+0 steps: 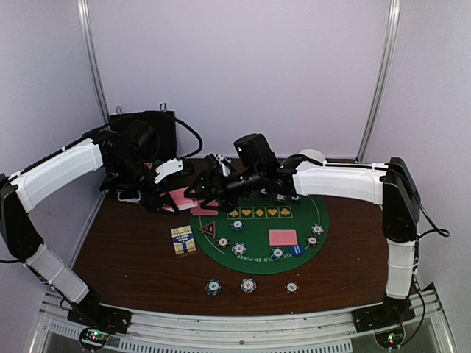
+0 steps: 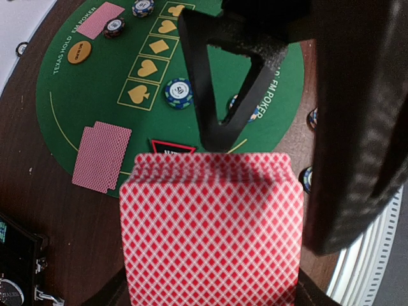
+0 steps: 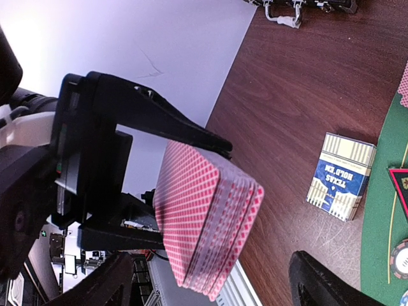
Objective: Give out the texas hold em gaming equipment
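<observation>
Left gripper (image 3: 191, 191): fingers clamped on the deck of pink-backed cards (image 2: 210, 229). It holds the deck clear of the worktop (image 1: 132, 250), just off the far-left edge of the green mat (image 1: 257, 229), with the backs exposed. Reads as a feeder pose, so single cards can come off the top.

Right gripper (image 1: 204, 187): fingers (image 2: 223, 76) spread wide and empty, straddling the deck's far edge. No contact that I can see.

Dealt cards lie face down on the mat, one lot (image 1: 282, 237) on the right and a pair (image 2: 102, 156) on the left near the triangle marker (image 1: 207, 228). Three chips (image 1: 248, 285) sit in a row off the mat's near edge.

Likely next: pinch the top card. Risk is dragging several.
</observation>
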You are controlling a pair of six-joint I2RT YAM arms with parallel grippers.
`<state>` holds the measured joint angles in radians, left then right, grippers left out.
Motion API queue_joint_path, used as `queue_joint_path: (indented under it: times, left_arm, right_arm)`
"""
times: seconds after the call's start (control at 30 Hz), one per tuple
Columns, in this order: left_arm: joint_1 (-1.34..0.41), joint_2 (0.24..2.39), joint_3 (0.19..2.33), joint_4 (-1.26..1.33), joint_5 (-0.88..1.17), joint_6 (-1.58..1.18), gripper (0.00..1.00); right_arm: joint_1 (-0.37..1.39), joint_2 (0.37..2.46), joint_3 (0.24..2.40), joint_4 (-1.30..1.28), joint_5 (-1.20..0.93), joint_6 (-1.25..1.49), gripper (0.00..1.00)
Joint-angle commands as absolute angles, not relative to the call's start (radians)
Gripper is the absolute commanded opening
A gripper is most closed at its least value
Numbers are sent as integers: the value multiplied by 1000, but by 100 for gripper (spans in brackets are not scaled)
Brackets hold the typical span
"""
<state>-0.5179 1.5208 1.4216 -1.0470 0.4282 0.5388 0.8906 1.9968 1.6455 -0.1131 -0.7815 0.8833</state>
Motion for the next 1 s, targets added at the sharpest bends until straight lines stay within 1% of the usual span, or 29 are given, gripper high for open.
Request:
queue_joint_path:
  times: [0.0,0.47,0.67,0.97]
  left_arm:
    - [-515,1524,1461,-1010,457,531,4]
    - [-515,1513,1450,-1009,463,533,4]
    - [-515,1501,1442,-1009,461,536,4]
    - [-515,1491,1439,-1009,461,539,4]
  right_arm:
    - [901,2054,1706,-80,-807,906,88]
    - [923,2205,1837,23,-828,1014,89]
    - [905,2226,1835,6,-820,1016,82]
    - [856,2184,1735,7,-798,997,69]
